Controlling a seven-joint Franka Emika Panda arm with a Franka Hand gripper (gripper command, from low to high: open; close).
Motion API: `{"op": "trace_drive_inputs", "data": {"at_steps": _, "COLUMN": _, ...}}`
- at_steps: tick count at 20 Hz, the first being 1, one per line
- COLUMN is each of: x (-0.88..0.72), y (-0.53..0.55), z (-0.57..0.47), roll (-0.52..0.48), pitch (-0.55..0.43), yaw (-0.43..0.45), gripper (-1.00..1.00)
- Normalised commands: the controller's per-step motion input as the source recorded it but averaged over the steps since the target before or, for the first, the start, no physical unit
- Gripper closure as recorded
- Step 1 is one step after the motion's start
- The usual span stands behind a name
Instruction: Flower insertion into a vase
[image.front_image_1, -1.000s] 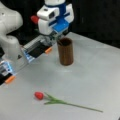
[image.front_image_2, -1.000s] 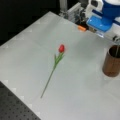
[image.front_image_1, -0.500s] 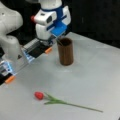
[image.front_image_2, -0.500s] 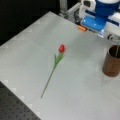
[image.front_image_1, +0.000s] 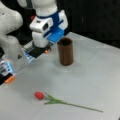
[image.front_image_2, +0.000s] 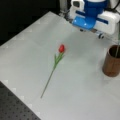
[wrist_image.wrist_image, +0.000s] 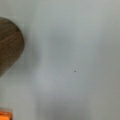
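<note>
Flower (image.front_image_1: 57, 101): lies flat on counter (image.front_image_1: 100, 75), untouched, well apart from vase (image.front_image_1: 65, 51), which stands upright.
End effector (image.front_image_1: 46, 37): raised beside vase; released or clenched, cannot tell.
Handling: grasp stem near bloom, judged best.

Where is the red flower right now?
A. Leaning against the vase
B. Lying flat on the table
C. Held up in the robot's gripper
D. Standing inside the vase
B: the flower lies flat on the table, apart from the vase, in both front views; the gripper is visible, and nothing hangs under the arm's hand.
</note>
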Motion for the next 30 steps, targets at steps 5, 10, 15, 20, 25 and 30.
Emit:
{"op": "trace_drive_inputs", "data": {"at_steps": 5, "x": 0.19, "y": -0.24, "z": -0.16, "roll": -0.125, "pitch": -0.062, "yaw": 0.189, "gripper": -1.0}}
{"op": "trace_drive_inputs", "data": {"at_steps": 10, "x": 0.22, "y": -0.27, "z": -0.12, "roll": -0.146, "pitch": -0.067, "yaw": 0.129, "gripper": -1.0}}
{"op": "trace_drive_inputs", "data": {"at_steps": 15, "x": 0.21, "y": -0.23, "z": -0.04, "roll": -0.108, "pitch": -0.021, "yaw": 0.091, "gripper": -1.0}}
{"op": "trace_drive_inputs", "data": {"at_steps": 20, "x": 0.28, "y": -0.12, "z": -0.01, "roll": -0.122, "pitch": 0.027, "yaw": 0.052, "gripper": -1.0}}
{"op": "trace_drive_inputs", "data": {"at_steps": 25, "x": 0.4, "y": -0.08, "z": 0.02, "roll": -0.243, "pitch": 0.102, "yaw": 0.007, "gripper": -1.0}}
{"op": "trace_drive_inputs", "data": {"at_steps": 30, "x": 0.63, "y": -0.13, "z": 0.07, "roll": -0.125, "pitch": 0.121, "yaw": 0.01, "gripper": -1.0}}
